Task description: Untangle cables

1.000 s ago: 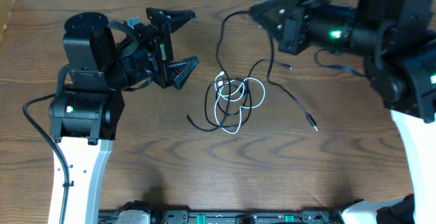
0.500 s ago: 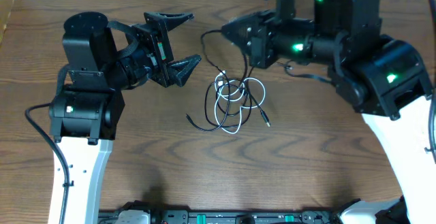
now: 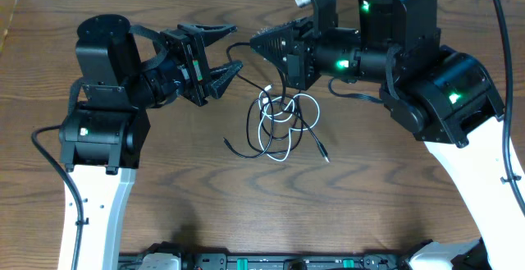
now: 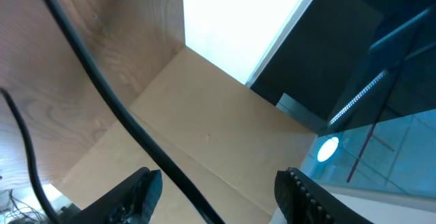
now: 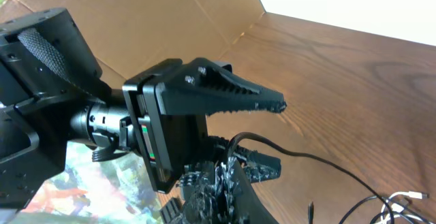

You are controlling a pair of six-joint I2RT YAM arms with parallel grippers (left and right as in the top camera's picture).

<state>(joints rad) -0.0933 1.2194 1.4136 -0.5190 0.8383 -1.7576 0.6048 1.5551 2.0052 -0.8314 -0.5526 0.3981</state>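
Observation:
A tangle of cables [image 3: 283,112] lies at mid-table: a white cable [image 3: 259,135] looped with thin black ones, and one black plug end [image 3: 325,156] trailing to the right. My right gripper [image 3: 254,40] points left, above and left of the tangle. It is shut on a black cable [image 5: 293,152] that rises from its fingers [image 5: 228,183] and runs back to the tangle. My left gripper [image 3: 221,52] is open and faces the right gripper's tip. In the left wrist view a black cable [image 4: 129,122] crosses between its open jaws [image 4: 218,207].
A cardboard box wall [image 5: 157,13] stands beyond the table's left edge and also shows in the left wrist view [image 4: 204,135]. Both arm bodies crowd the table's upper half. Another black cable end [image 3: 230,144] lies left of the tangle.
My right gripper has moved left across the table with the black cable, drawing its free end in toward the tangle. Its tip now sits just right of my left gripper's open jaws.

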